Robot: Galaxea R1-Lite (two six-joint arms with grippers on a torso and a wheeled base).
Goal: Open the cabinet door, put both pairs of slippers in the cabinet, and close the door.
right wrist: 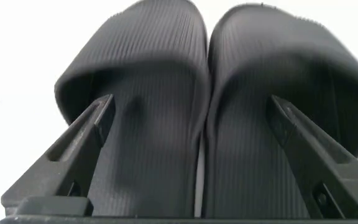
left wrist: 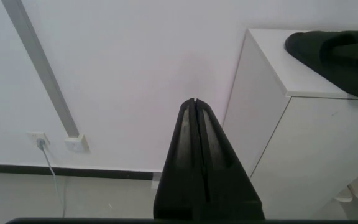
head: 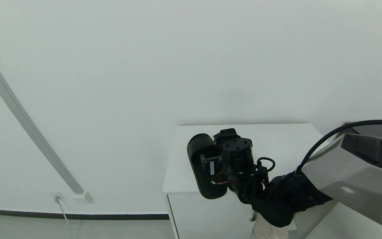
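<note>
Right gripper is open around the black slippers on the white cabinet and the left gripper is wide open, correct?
Not quite. The left gripper is shut and empty, as the left wrist view shows. The rest stands: the right gripper is open around the black slippers on the white cabinet.

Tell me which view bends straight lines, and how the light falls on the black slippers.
Head view: the wall strip curves, though the left wrist view shows it straight, so the lens bends lines. Right wrist view: the slippers at the right gripper take soft, even light, ribs visible; the background is washed out white.
</note>
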